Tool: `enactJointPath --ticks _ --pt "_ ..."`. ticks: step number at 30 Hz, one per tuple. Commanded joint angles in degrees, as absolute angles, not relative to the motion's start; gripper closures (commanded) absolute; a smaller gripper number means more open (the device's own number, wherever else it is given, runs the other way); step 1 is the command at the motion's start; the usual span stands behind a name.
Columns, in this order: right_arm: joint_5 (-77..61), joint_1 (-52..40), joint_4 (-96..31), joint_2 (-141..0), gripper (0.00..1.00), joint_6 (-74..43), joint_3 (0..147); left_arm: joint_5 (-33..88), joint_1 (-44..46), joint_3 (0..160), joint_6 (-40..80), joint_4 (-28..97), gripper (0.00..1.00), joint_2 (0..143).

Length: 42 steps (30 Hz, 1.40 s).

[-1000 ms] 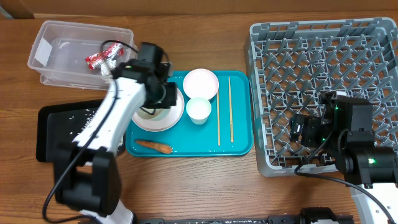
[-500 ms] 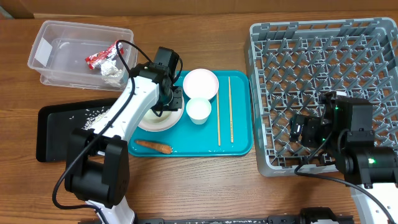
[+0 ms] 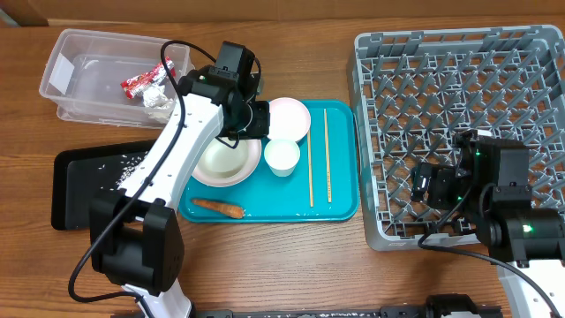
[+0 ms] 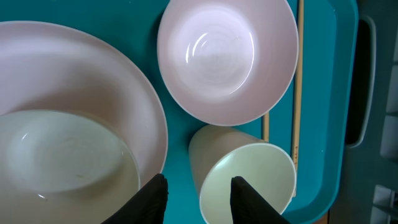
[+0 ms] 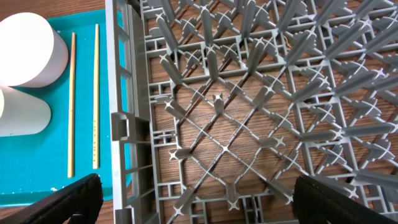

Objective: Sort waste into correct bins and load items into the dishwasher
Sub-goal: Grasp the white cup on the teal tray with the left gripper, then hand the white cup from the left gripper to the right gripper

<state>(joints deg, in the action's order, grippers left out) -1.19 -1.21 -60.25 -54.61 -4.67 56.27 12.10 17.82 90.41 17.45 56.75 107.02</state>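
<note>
My left gripper [image 3: 253, 119] is open and empty over the teal tray, between the white plate [image 3: 221, 165], the white bowl [image 3: 290, 117] and the small white cup [image 3: 282, 156]. In the left wrist view its fingertips [image 4: 154, 198] straddle the near wall of the cup [image 4: 249, 177], with the plate [image 4: 74, 118] on the left and the bowl [image 4: 227, 59] above. Two chopsticks [image 3: 311, 168] lie right of the cup. A carrot piece [image 3: 218, 208] lies at the tray's front. My right gripper [image 5: 208, 202] is wide open over the grey dish rack [image 3: 459, 97].
The clear tub [image 3: 97, 62] at back left holds the red-and-silver wrapper [image 3: 144, 81] and white tissue [image 3: 160, 105]. The black tray [image 3: 79, 190] at the left holds loose rice [image 3: 132, 163]. The teal tray [image 3: 340, 208] sits between the black tray and the rack.
My left gripper has moved from over the plate to the right and back, to between the bowl and the cup. The plate is now less hidden. The right arm has not moved.
</note>
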Motion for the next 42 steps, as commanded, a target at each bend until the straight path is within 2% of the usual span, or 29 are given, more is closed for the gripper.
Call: enactJointPath --ticks 1,15,18,20,21,28,30,31,33,35,38,42 --pt "-0.9 -1.5 -60.2 -54.3 0.0 -4.5 58.2 13.5 18.9 88.8 16.5 56.8 0.62 108.2" --pt "-0.9 -1.5 -60.2 -54.3 0.0 -4.5 58.2 12.8 19.6 79.9 16.8 51.0 0.62 108.5" --pt "-0.9 -1.5 -60.3 -54.3 0.0 -4.5 58.2 13.4 19.8 78.8 16.8 50.4 0.71 108.5" --pt "-0.9 -1.5 -60.4 -54.3 0.0 -4.5 58.2 13.6 19.9 78.7 16.8 50.5 0.9 108.5" --pt "-0.9 -1.5 -60.4 -54.3 0.0 -4.5 58.2 13.9 19.9 78.7 16.8 50.5 0.96 108.5" --pt "0.4 -1.5 -61.2 -54.3 0.0 -4.7 58.2 19.8 19.0 80.0 16.7 52.7 0.96 108.5" --pt "6.7 -1.0 -61.0 -54.3 0.0 -9.8 58.2 24.5 17.9 80.9 16.4 54.3 0.96 108.4" --pt "11.1 -0.2 -60.1 -54.3 0.0 -14.8 58.2 31.9 16.7 81.3 14.7 54.6 0.96 108.4" --pt "10.7 1.3 -57.0 -54.5 0.0 -16.8 58.2 46.4 14.6 81.3 11.7 53.8 0.96 108.4" --pt "1.7 3.0 -51.6 -55.4 0.0 -14.3 58.2 60.1 12.8 81.3 10.2 52.0 0.96 108.4" --pt "-25.0 4.2 -43.2 -58.3 0.0 -3.2 58.2 75.3 11.5 81.3 10.3 47.7 0.96 108.4" --pt "-57.3 4.1 -37.1 -64.0 0.0 5.5 58.2 85.9 12.1 81.3 10.3 42.9 0.96 108.4"
